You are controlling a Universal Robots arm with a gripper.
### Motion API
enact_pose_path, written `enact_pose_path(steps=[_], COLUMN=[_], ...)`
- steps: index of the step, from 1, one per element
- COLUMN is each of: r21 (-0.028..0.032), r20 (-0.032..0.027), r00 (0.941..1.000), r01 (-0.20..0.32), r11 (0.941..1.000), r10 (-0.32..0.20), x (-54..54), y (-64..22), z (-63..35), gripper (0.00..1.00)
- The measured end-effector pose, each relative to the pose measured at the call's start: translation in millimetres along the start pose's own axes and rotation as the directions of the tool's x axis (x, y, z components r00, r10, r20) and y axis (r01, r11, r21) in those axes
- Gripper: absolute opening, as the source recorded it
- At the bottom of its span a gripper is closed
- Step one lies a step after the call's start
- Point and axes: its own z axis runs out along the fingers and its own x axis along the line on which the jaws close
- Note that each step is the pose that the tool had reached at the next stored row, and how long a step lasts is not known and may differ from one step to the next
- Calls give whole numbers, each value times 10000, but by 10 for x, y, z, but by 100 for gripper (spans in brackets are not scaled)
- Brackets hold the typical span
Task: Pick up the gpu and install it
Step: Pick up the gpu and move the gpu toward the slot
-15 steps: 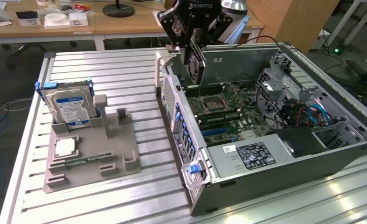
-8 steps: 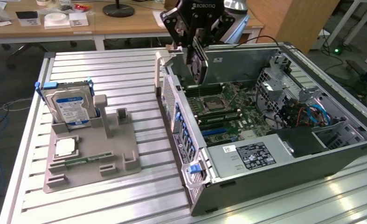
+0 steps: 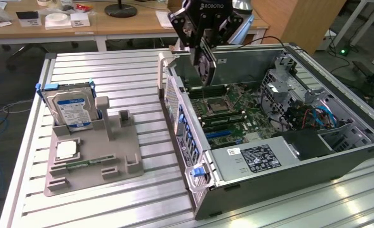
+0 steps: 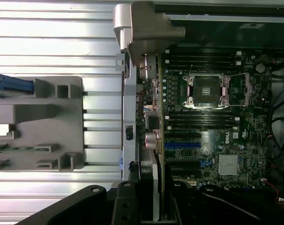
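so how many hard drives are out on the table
1: the hard drive stands in the grey holder on the exterior view's left. Others may be hidden inside the computer case.

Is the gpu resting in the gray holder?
No, the claw holds the gpu above the open computer case.

My end effector [image 3: 204, 45] hangs pointing straight down, with the silver wrist link [image 3: 243, 19] of my arm just behind its black body. My fingers [image 3: 185, 29] are drawn in partway and clamp the gpu [image 3: 207, 66] by its upper edge, so the card hangs on edge below them. In the wrist view my dark finger linkages [image 4: 92, 206] flank the card's thin edge.
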Motion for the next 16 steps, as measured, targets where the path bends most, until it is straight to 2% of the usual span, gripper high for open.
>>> enact_pose_path(steps=[16], r21=[0], r20=[0], r00=[10000], r01=[0], r11=[10000], r10=[0], x=[-145], y=[1], z=[1], gripper=[28])
